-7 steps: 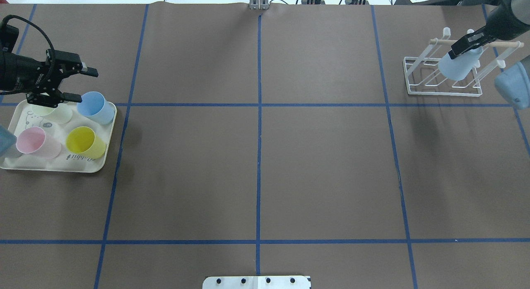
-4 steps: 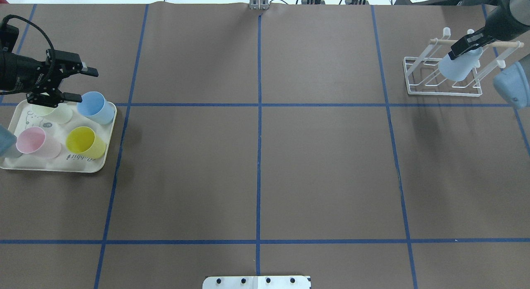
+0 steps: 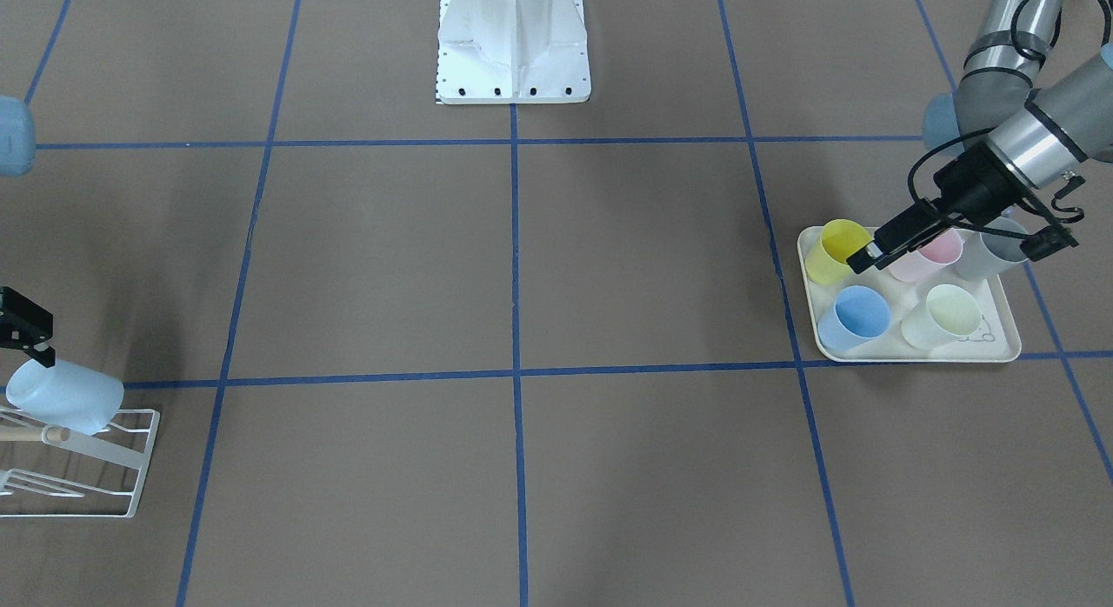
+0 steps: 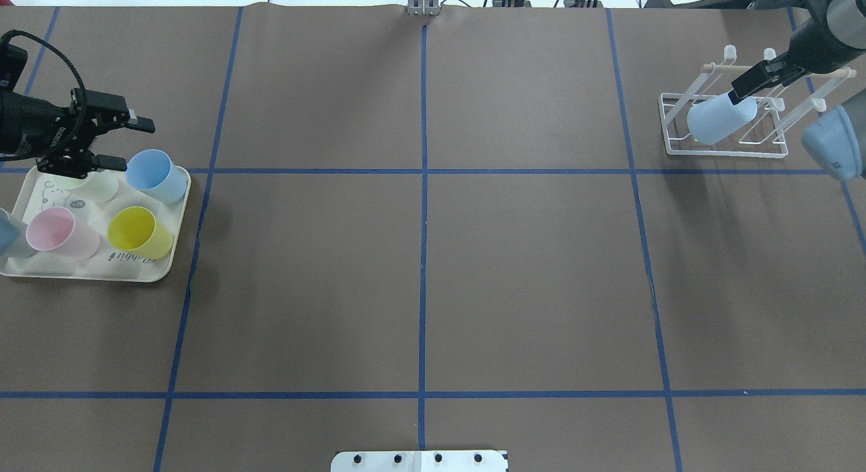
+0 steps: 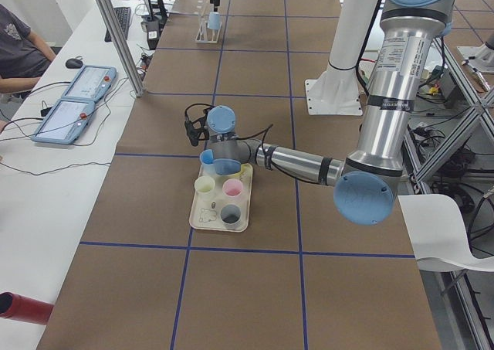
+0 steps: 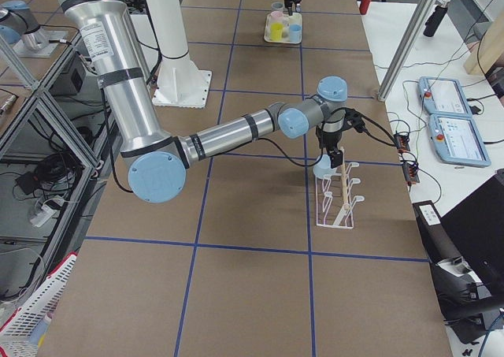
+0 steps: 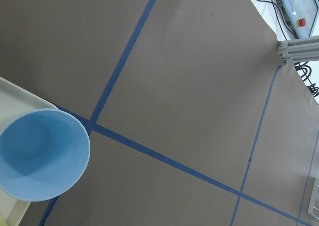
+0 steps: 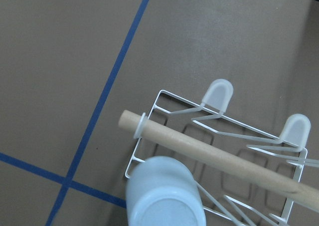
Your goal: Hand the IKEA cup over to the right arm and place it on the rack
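A pale blue IKEA cup (image 4: 718, 120) hangs tilted on a prong of the white wire rack (image 4: 727, 151), base up and towards the right arm (image 6: 236, 128). The right gripper (image 4: 761, 80) hovers open just above the cup's base, apart from it. In the right wrist view the cup (image 8: 164, 198) sits below the rack's wooden dowel (image 8: 214, 156). My left gripper (image 4: 132, 145) stands open and empty over the tray's far edge, beside a blue cup (image 4: 157, 174), whose mouth fills the corner of the left wrist view (image 7: 42, 156).
The cream tray (image 4: 95, 276) at the left holds blue, pale green (image 4: 91, 186), pink (image 4: 57, 232), yellow (image 4: 139, 232) and grey (image 3: 991, 255) cups. The robot's white base (image 3: 513, 42) stands mid-table. A person sits at a side desk (image 5: 19, 45).
The right gripper has let go of the pale blue cup, which slid down and leftwards on its prong. The left gripper has edged slightly back over the tray.
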You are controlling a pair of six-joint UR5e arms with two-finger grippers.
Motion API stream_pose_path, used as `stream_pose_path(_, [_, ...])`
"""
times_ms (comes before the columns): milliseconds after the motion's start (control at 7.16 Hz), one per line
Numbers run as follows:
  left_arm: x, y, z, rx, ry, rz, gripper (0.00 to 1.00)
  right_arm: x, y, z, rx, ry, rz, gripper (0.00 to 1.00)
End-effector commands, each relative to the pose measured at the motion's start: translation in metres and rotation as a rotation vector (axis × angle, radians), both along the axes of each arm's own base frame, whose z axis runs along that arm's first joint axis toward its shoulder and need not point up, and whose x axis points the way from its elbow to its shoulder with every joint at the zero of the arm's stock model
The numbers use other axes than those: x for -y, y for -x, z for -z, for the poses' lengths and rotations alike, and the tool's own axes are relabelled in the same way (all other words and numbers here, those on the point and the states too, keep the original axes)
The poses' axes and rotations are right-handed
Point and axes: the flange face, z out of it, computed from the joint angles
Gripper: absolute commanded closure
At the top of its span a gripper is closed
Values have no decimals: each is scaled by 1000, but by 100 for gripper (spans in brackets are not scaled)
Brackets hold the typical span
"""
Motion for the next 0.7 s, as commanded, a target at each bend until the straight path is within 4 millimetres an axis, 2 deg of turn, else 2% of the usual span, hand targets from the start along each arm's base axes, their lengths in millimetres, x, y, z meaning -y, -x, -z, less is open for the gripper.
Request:
stream_pose_path(0, [-16, 17, -45, 99, -63, -23, 0, -2, 0, 8, 10, -11, 1, 1])
stream_pose_path(279, [-47, 48, -99, 194, -126, -44, 0, -6, -2, 21, 25, -21, -13, 1])
stream_pose_path(419, [-56, 61, -115, 221, -136, -45, 0, -11, -4, 29, 36, -23, -26, 1])
stream_pose_path(559, [-54, 75, -124, 260, -141, -38, 0, -15, -5, 35, 45, -23, -38, 1])
